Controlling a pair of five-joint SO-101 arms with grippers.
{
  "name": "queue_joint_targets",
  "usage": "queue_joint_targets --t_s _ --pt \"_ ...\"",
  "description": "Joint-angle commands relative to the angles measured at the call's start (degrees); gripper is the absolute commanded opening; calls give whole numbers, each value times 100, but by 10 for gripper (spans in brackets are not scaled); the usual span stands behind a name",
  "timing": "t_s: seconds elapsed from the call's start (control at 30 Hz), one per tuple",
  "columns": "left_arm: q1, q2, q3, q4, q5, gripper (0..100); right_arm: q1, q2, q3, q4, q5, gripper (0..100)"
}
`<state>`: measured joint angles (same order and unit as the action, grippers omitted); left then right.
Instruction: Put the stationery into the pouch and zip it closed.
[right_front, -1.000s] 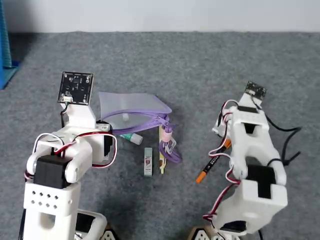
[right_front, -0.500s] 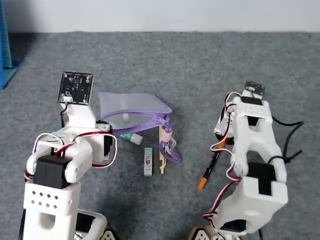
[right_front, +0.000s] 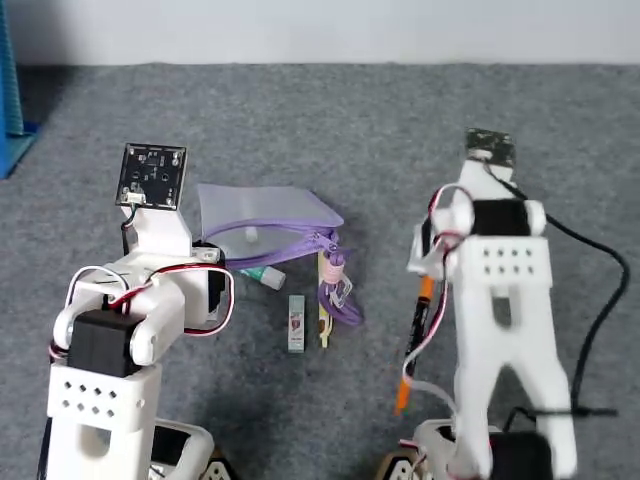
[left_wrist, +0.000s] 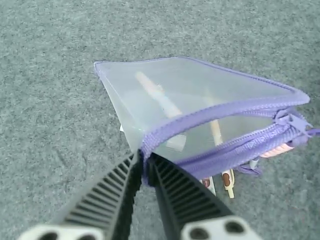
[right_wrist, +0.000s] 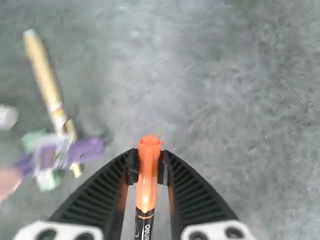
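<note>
Pouch (right_front: 262, 222) (left_wrist: 200, 95): soft, see-through lilac plastic, flat wedge shape, with a woven purple zipper (left_wrist: 225, 111) along the mouth, which gapes open. It is held up over the desk (right_front: 360, 120), a grey fuzzy felt-like surface, just ahead of the left arm. A pale stick shape shows through the pouch wall; can't tell whether it is inside or underneath.

Left end effector (left_wrist: 145, 172): black ribbed jaws pinched shut on the purple zipper edge at one corner of the pouch mouth.

Right end effector (right_wrist: 148, 161): black ribbed jaws closed on the orange-and-black pen (right_front: 417, 330) (right_wrist: 145, 190), gripping it at the orange end, which pokes out just past the fingertips. In the high view the pen is a slim round barrel, orange at both ends and black in the middle, running back along the right arm, well apart from the pouch. Can't tell whether its lower tip touches the desk.

Loose items lie on the desk between the two arms, just beside the pouch mouth:
- A cream stick (right_front: 324, 328) (right_wrist: 45, 80), long and thin.
- A small flat block (right_front: 296, 322), rectangular, beside the cream stick.
- A green-and-white piece (right_front: 268, 274) at the pouch's open edge.
- A purple cord loop (right_front: 346, 306) (right_wrist: 75, 150) hanging off the zipper end, lying across the cream stick.

A blue object (right_front: 8, 90) sits at the far left edge.
</note>
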<state>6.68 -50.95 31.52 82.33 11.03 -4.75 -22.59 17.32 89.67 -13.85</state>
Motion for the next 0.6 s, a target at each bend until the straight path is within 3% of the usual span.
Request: queue_joint_targets --t_s 0.0,0.57 --pt "26 18 -198 9 53 13 -338 -892 -273 374 26 8" --pt "26 0 -136 0 53 13 -2000 -3776 -273 813 35 8"
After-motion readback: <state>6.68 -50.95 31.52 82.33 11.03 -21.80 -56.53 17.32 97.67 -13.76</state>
